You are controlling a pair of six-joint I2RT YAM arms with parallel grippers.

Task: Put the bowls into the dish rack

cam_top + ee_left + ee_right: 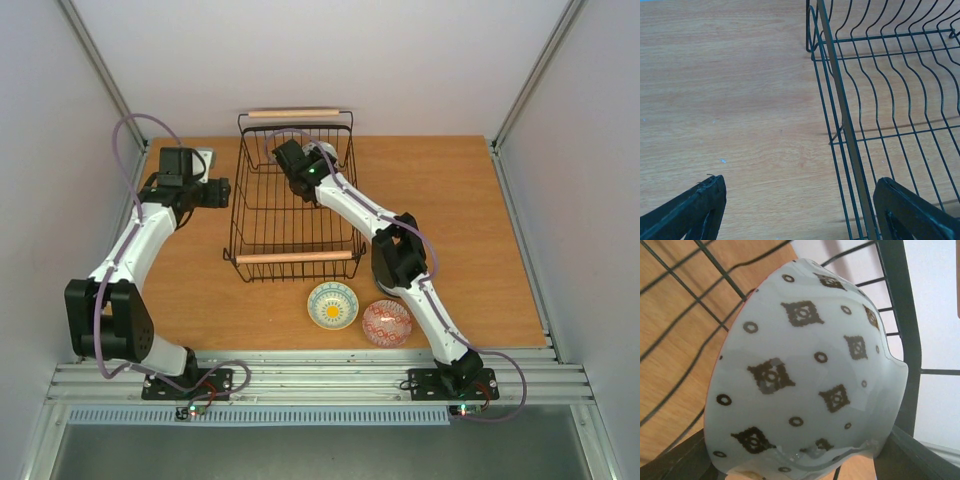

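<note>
Reaching into the far end of the dish rack (pixel 238 215), the right pincer (pixel 797 459) was clamped on a pale bowl (pixel 805 370). The bowl bore dark diamond and ring marks and was tipped on its side, with rack wires behind it and a thin red edge at its rim. Noted the left pincer (pixel 800 182) spread wide and empty, well above the desk (pixel 450 200) at the rack's left wall, the rim wire running between its fingers. Two more sat on the desk just in front of the near wooden handle (pixel 295 257), side by side: a yellow-and-teal bowl (pixel 332 305) and a red bowl (pixel 387 323).
</note>
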